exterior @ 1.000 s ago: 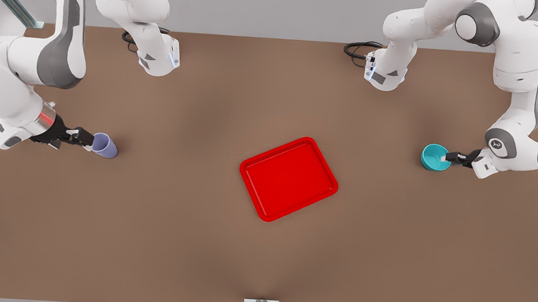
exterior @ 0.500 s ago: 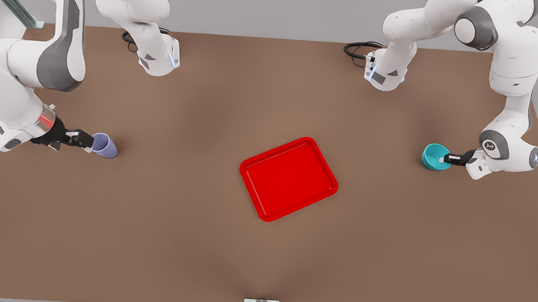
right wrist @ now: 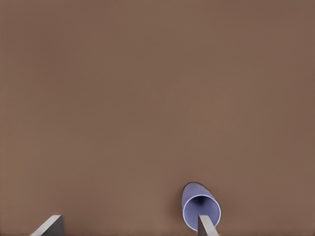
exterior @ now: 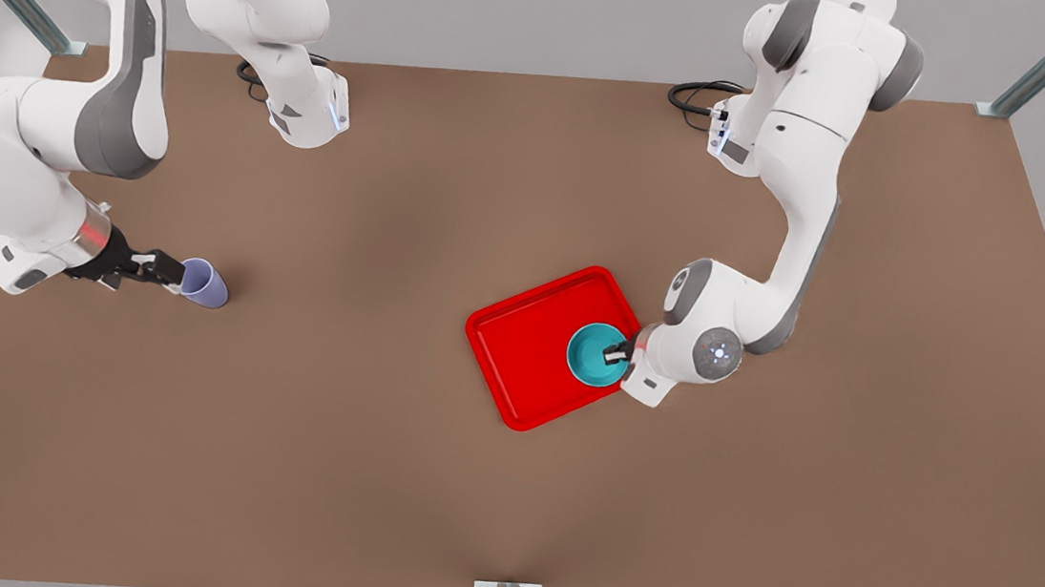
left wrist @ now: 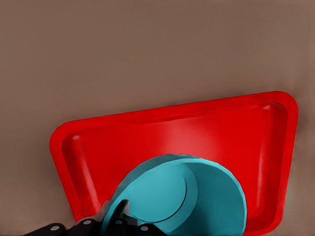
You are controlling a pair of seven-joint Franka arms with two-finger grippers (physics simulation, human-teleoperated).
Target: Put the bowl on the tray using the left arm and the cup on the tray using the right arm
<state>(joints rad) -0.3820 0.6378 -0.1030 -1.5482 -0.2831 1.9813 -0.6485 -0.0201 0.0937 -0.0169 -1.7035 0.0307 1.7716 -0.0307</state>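
1. The left gripper pinches the rim of the teal bowl, one finger inside and one outside, holding it over the red tray, toward the tray's end at the front view's right; whether the bowl already rests on the tray floor cannot be told
2. In the left wrist view the bowl sits inside the tray's raised rim, near one long edge
3. The right gripper is at the lavender cup, well apart from the tray at the front view's left; the right wrist view shows its fingers spread wide, one at the cup's lip, nothing gripped
4. Risk: letting go while the bowl hangs above the tray could make it tip or skid toward the low rim nearby
5. Risk: a one-sided touch on the cup's wall could push it over or slide it before the fingers close
6. Risk: the cup's arrival could crowd the bowl if both arms meet over the tray
7. The setting is a plain brown table, with grey walls behind, metal struts at the corners and black cables by the arm bases
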